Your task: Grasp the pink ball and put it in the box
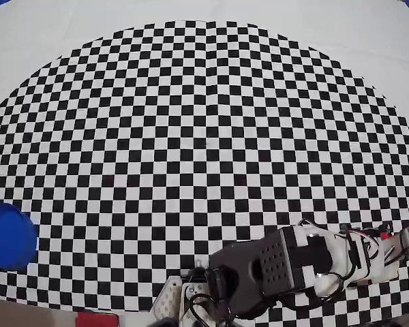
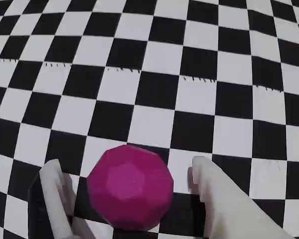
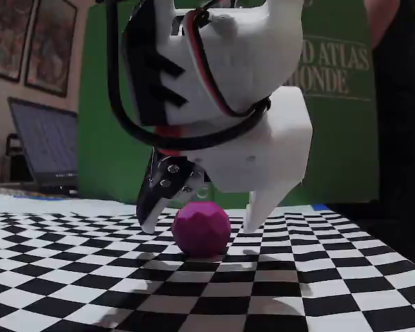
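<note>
Pink ball (image 2: 130, 187) sits on the checkered surface (image 2: 154, 89) between part-open jaws, grasp step, next they must close then carry to the blue box (image 1: 9, 236) far left overhead

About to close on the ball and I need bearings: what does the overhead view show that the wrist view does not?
Only the overhead view shows the box, blue, at the left edge of the checkered mat, far from the arm; the arm hides the ball there. Only the wrist view shows the pink ball sitting between the open fingers of the gripper, with a gap on each side. Both show the checkered mat.
</note>
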Motion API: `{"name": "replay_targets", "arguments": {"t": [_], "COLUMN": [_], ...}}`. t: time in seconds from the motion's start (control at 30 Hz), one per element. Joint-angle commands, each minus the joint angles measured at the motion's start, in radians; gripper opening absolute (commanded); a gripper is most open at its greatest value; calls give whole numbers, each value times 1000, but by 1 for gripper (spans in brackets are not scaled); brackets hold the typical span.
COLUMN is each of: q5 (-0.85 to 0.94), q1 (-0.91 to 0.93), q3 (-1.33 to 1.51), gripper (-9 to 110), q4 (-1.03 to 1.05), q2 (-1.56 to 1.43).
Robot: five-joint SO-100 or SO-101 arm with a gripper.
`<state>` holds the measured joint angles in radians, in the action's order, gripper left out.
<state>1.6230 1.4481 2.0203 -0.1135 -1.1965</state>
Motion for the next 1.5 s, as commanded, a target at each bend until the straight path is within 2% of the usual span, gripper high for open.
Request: {"name": "replay_targets", "arguments": {"t": [0.0,1.47], "q5": [-2,6], "q1": [-5,-3], "q3": [-52,-101], "gripper": [30,30], "q4": [-18,-26], "q2": [-2,77]}}
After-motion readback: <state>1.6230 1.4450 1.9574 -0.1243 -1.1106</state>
